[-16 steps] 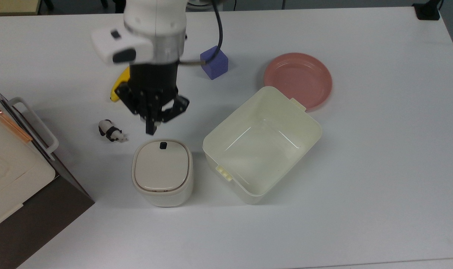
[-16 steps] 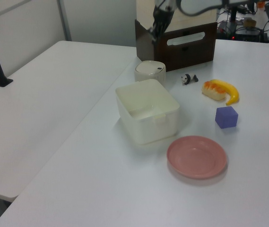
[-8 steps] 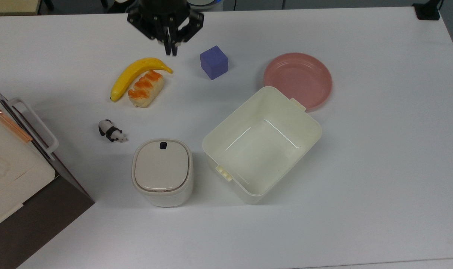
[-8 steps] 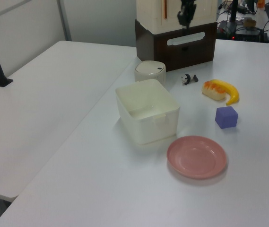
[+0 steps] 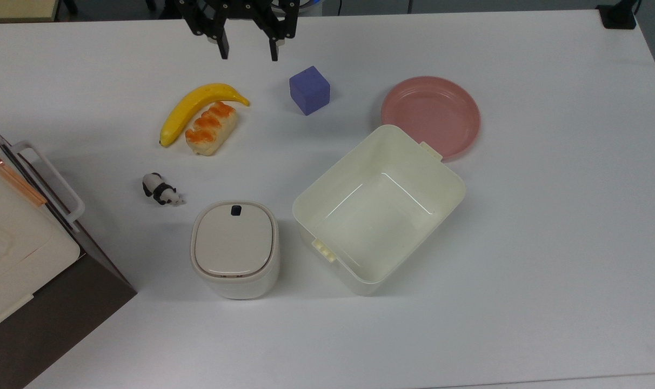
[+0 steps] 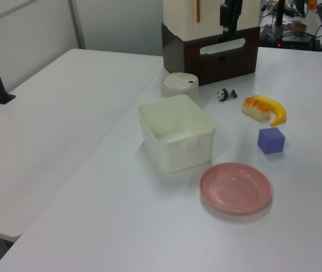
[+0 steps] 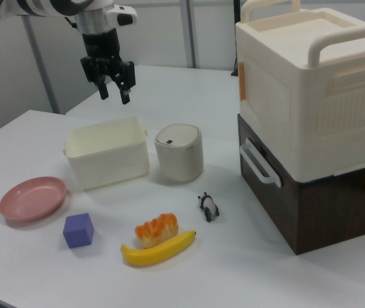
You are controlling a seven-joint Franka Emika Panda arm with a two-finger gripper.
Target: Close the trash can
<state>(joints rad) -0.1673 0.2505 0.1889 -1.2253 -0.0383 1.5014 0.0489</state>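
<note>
Since a second ago the black two-finger gripper (image 5: 248, 49) has left the spot just above the trash can's button and gone up and away to the top edge of the top view; half a second ago its fingers were pressed together, and now they stand well apart with nothing between them. In the right view the gripper (image 7: 114, 92) hangs high in the air above the table, on the near side of the open tub.

The small cream-white rounded-square plastic trash can (image 5: 235, 249) sits where it was, on the white table (image 5: 549, 243). Its beige lid lies flat and shut inside the thin brown rim line, with the small dark button at the edge nearer the top view's top. In the left view the trash can (image 6: 179, 86) stands in front of the stacked dark brown and cream storage boxes (image 6: 211, 34).

Just to the top view's right of the trash can is the larger lidless cream rectangular plastic tub (image 5: 379, 208), set at an angle. The round pink plastic plate (image 5: 430, 116) lies beside the tub's far corner, partly overlapped by it in the top view. A purple cube (image 5: 309, 90) sits near the plate. A yellow toy banana (image 5: 198, 108) and an orange-topped toy bread roll (image 5: 211, 127) lie touching each other. A small black-and-white panda figure (image 5: 160, 190) stands near the trash can, on the top view's left.
</note>
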